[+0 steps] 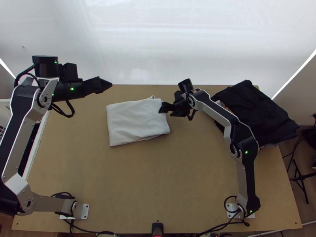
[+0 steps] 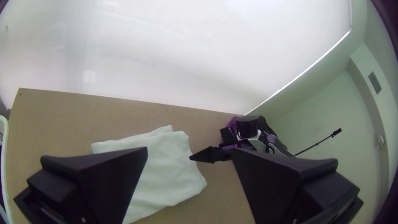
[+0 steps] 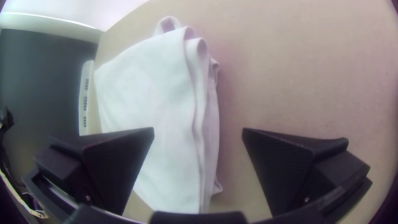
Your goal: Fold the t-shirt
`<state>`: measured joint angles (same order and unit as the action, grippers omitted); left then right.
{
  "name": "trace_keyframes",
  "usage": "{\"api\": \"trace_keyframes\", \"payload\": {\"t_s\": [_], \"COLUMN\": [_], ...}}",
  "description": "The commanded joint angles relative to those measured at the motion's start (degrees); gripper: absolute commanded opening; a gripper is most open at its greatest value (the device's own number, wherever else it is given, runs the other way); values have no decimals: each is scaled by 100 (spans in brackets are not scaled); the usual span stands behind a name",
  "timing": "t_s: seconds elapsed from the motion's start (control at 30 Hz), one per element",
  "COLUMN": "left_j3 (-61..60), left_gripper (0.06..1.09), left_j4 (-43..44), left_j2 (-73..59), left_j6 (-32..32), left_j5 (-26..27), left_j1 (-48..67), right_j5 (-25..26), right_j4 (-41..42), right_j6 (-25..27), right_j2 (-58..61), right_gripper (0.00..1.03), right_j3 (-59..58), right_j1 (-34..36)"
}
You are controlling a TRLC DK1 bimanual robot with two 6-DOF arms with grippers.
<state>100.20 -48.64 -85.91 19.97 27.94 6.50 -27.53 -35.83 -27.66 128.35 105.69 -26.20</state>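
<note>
The t-shirt point(image 1: 136, 120) is laid in a folded, layered rectangle on the table point(image 1: 158, 177), nearer its far edge. The left gripper point(image 1: 107, 84) is held by that edge, the right gripper point(image 1: 161, 109) at the shirt's right side, both with fingers spread.

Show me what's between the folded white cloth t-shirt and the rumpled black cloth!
The black right tool and its silver-black arm, over the light wooden table, in the top view.
</note>
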Motion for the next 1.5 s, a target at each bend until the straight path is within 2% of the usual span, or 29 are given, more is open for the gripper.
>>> {"api": "trace_keyframes", "payload": {"t_s": [0.0, 0.23, 0.6, 0.7, 0.73, 0.8, 0.83, 0.9, 0.93, 1.27, 1.47], "left_j3": [-71, -80, -18, 8, 8, 17, 17, 34, 52, 166, 131], "left_gripper": [104, 104, 104, 104, 104, 104, 104, 104, 104, 104, 104], "left_j4": [13, 74, 259, 285, 285, 285, 285, 285, 285, 285, 285], "left_j2": [39, 39, -102, -128, -128, -128, -128, -128, -128, -286, -356], "left_j6": [16, 95, 139, 148, 148, 148, 148, 148, 148, 148, 130], "left_j5": [-26, -52, -52, -52, -52, -43, -43, -43, -43, -8, -8], "left_j1": [-17, -17, -26, -61, -70, -97, -114, -132, -132, -132, -70], "right_j5": [-288, -306, -297, -297, -288, -156, 55, 854, 1030, 1048, 1153], "right_j4": [6, 6, -2, -20, -20, -20, -11, 244, 472, 771, 806], "right_j6": [-3, -117, -372, -398, -398, -389, -345, -117, -99, -266, -275], "right_j2": [313, 647, 1192, 1306, 1315, 1315, 1297, 1078, 858, -2034, -3062], "right_gripper": [99, 99, 99, 96, 92, 78, 63, 9, 3, 3, 3], "right_j3": [154, 532, 1375, 1578, 1613, 1630, 1622, 1428, 1182, -426, -725], "right_j1": [62, -52, -799, -958, -975, -958, -940, -870, -826, -8, 589]}}
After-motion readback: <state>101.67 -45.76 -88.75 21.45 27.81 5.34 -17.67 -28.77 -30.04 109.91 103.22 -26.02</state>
